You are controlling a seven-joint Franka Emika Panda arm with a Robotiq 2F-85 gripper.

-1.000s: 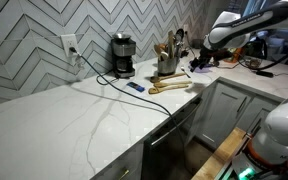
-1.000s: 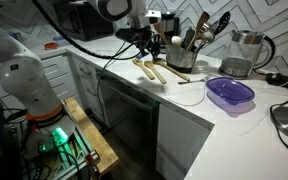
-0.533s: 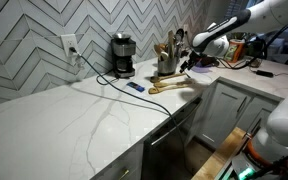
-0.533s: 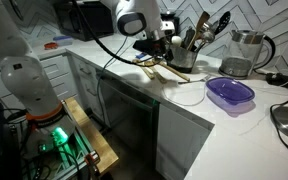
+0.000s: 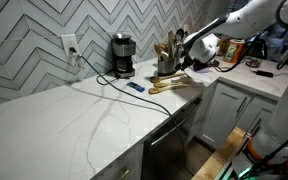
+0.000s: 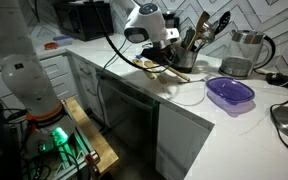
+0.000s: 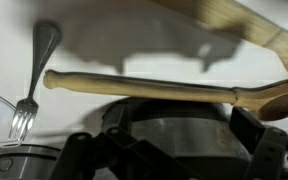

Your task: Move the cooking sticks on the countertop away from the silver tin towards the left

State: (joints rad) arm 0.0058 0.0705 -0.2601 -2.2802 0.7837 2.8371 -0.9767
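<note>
Where the task's thing lies: the cooking sticks (image 5: pixel 170 87) are flat on the countertop (image 5: pixel 74 120), just beside the silver tin (image 5: pixel 167 66), at its 6 o'clock in an exterior view.
Count of sticks: two pale ones can be told apart in the wrist view. In both exterior views they are too small to count surely.
Count of other things: one tin with a bunch of darker utensils (image 5: pixel 168 46) standing in it, one coffee maker (image 5: pixel 122 55), one flat blue object (image 5: pixel 134 87), one fork (image 7: pixel 32 80), one purple dish (image 6: pixel 230 93), one glass kettle (image 6: pixel 246 52).
Surface: white stone-look slab with faint grey veins, over grey cabinets (image 5: pixel 169 140).
Room: kitchen corner, wall of pale herringbone tiles (image 5: pixel 34 25), with an outlet (image 5: pixel 70 45) and a black cable (image 5: pixel 94 68) running from it.
Long axis: in the wrist view the nearer stick runs from 9 to 3 o'clock, with its spoon end at 3. The farther one slants from 12 toward 4.
Gripper: the gripper (image 5: pixel 189 66) hangs low at 3 o'clock of the tin, over the right end of the sticks.
Jaws: dark in the wrist view, but I can tell that they are wide apart, though I cannot tell whether they touch a stick.
</note>
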